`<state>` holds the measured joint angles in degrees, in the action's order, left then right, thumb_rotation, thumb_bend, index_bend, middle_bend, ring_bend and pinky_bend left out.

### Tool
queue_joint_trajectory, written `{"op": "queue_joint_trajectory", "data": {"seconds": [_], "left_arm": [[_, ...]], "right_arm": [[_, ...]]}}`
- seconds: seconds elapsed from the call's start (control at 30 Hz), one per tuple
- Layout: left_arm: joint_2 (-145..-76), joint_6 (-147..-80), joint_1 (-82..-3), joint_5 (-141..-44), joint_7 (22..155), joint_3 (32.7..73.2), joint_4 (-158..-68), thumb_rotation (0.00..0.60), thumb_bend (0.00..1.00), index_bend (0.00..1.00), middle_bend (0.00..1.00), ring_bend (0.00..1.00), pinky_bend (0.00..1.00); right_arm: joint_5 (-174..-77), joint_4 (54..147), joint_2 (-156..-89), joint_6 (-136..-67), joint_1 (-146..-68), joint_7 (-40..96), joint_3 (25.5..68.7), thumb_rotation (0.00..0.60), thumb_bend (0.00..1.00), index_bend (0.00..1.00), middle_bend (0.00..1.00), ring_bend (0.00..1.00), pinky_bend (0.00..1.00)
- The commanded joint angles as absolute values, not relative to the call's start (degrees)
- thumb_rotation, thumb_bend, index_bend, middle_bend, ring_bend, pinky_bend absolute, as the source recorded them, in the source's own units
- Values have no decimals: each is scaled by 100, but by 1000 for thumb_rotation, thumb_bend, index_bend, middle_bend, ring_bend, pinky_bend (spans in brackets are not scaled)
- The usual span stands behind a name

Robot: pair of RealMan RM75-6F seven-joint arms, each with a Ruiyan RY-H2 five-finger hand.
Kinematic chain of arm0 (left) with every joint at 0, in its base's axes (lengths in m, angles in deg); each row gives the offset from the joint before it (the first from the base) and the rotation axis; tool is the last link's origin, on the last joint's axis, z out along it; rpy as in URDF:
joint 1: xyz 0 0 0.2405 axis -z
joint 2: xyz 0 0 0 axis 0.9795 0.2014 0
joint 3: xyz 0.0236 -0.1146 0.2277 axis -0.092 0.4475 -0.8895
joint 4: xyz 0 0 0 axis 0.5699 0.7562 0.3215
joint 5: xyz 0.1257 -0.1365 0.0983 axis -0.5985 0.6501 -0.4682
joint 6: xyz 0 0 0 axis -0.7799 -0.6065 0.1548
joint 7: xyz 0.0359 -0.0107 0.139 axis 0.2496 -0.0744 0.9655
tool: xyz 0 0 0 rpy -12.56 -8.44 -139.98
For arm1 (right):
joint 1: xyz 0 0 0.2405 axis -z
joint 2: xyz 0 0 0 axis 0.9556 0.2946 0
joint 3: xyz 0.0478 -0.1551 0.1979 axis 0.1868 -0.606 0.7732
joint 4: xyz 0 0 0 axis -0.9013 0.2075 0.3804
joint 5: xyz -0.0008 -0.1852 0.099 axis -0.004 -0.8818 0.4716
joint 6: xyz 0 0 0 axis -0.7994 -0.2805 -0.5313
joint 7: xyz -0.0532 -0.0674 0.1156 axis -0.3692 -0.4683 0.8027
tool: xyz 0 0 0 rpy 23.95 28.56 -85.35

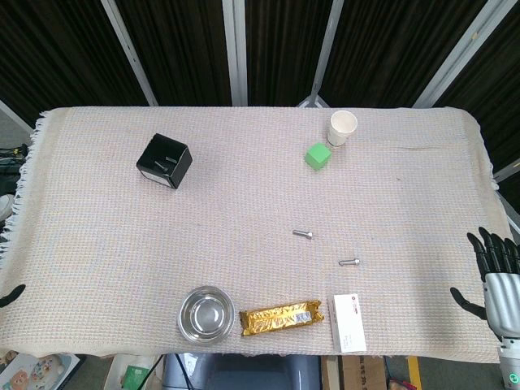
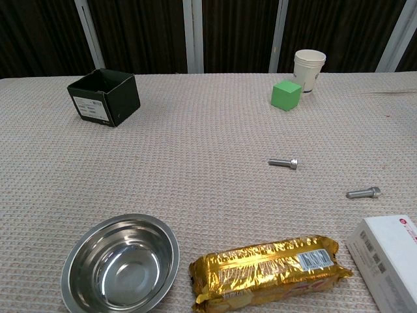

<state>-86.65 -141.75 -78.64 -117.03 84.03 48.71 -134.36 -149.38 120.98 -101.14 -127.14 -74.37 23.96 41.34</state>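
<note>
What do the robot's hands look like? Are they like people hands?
A bit like them. The right hand, at the table's edge in the head view, has slim black fingers and a thumb, joined to a shiny silver-grey palm and wrist, with a small green mark lower on the arm. Of the left hand only a black tip shows. The chest view shows neither hand.

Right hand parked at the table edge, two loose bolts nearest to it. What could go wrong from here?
1. The right hand is open just inside the table's right edge; sweeping inward it might snag the fringed cloth.
2. The bolts are small and lie flat on the weave, so they could roll or slip from a pinch.
3. The white box lies close to the near edge and could be knocked off.
</note>
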Motion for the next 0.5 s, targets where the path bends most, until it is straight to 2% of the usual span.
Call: {"op": "queue_joint_trajectory", "data": {"seconds": [0.03, 0.5], "left_arm": [[-8674, -14189, -7865, -11668, 8426, 4898, -13423, 600, 43, 141, 105, 10, 9], [-8720, -14202, -7874, -11631, 8541, 4913, -13448, 600, 43, 140, 107, 10, 9]], "right_arm": [[-14921, 12096, -10114, -12702, -7441, 2426, 4143, 600, 183, 112, 0, 0, 0], [-14956, 12148, -10044, -12580, -7453, 2613, 4073, 600, 184, 174, 0, 0, 0]]}}
